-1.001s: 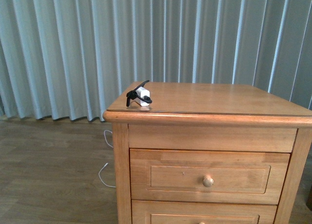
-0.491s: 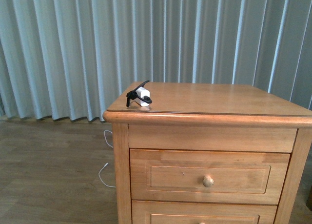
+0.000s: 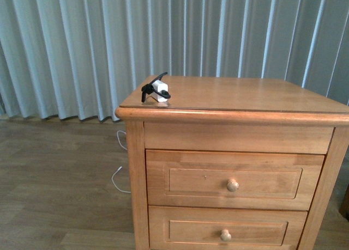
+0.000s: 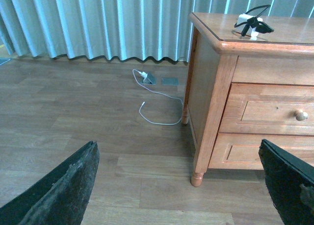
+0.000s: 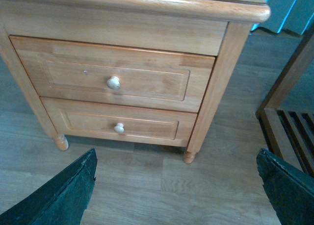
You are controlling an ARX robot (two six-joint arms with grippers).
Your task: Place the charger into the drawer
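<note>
Background: pale grey-blue pleated curtain [image 3: 65, 54] across the whole back, hem reaching the floor. Floor [image 3: 54, 179] is grey-brown wood-look plank.

Honey-coloured wooden cabinet [image 3: 136, 179] stands in front of the curtain, with a rounded top edge and short turned feet [image 5: 61, 142].

Thin white cable [image 4: 162, 123] lies loose on the floor beside the cabinet's left side, looping from a small plug [image 4: 148, 78] near the curtain hem. A flat grey plate [image 4: 170, 81] sits just beside that plug.

To the cabinet's right is a darker wooden slatted frame [image 5: 289, 122], only partly in view.
</note>
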